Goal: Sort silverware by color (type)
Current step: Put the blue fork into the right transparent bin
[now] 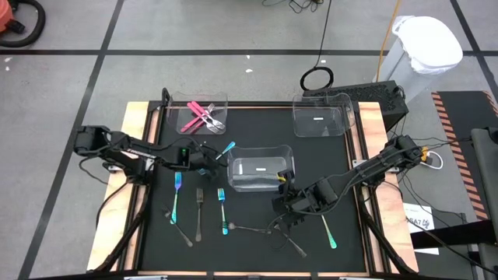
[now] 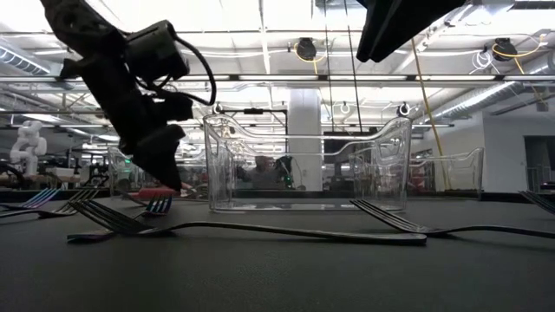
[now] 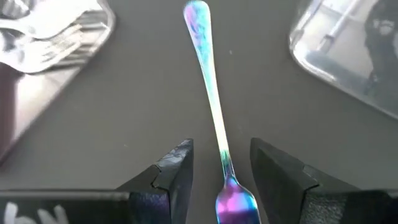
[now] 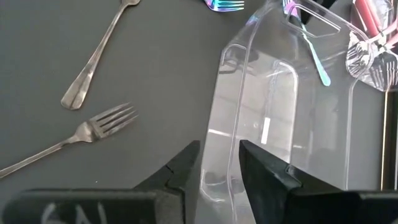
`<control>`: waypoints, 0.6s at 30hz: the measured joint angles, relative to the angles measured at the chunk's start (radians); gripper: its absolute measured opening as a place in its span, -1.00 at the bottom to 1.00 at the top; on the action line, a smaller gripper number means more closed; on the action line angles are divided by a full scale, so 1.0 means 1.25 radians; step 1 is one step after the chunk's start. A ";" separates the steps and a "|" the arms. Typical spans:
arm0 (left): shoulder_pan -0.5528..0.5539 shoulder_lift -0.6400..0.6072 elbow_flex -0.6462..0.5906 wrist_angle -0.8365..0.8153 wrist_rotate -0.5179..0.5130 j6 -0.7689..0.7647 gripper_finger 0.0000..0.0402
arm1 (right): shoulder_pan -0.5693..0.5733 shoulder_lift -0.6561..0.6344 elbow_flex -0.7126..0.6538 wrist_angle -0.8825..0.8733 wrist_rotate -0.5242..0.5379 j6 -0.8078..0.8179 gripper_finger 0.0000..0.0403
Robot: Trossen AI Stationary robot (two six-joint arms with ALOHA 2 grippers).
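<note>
Silverware scattered over the black surface point(image 1: 156, 249), partly sorted. Far left, the left gripper point(image 1: 208, 158), fingers point(image 3: 177, 171) spread on either side of an iridescent blue-teal spoon point(image 3: 211, 106), bowl between the tips, not pinched, handle pointing away toward the middle bin. Behind it, at the far left corner, a clear plastic bin point(image 1: 175, 109) holding the pink-handled forks and spoons point(image 1: 201, 117). Nearer the front, an iridescent fork point(image 1: 176, 198), a plain grey metal fork point(image 1: 198, 212) and another iridescent fork point(image 1: 222, 210) lying roughly side by side, apart. At centre, an empty-looking clear rectangular bin point(image 1: 261, 169). Just right of that bin's near corner, the right gripper point(image 1: 285, 199), fingers point(image 4: 264, 171) open above the bin's clear wall, per the right wrist view. Around it, grey forks point(image 4: 81, 132) flat on the surface, and a teal-handled piece point(image 1: 327, 231) to the right. Far right corner, another clear bin point(image 1: 320, 118).
</note>
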 joint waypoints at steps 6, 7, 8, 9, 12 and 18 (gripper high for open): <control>0.012 0.015 -0.029 0.059 0.034 0.007 -0.20 | 0.000 0.000 0.000 0.000 0.000 0.004 -0.48; 0.012 0.017 -0.033 0.063 0.035 0.008 -0.20 | 0.000 0.000 0.000 0.000 0.000 0.004 -0.48; 0.012 0.026 -0.034 0.078 0.036 0.008 -0.20 | 0.000 0.000 0.000 0.000 0.000 0.004 -0.48; 0.012 0.035 -0.038 0.096 0.041 0.008 -0.20 | 0.000 0.000 0.000 0.000 0.000 0.004 -0.48; 0.012 0.056 -0.047 0.110 0.051 0.007 -0.20 | 0.000 0.000 0.000 0.000 0.000 0.004 -0.48; 0.014 0.085 -0.049 0.120 0.057 0.019 -0.30 | 0.000 0.000 -0.001 0.000 0.001 0.004 -0.48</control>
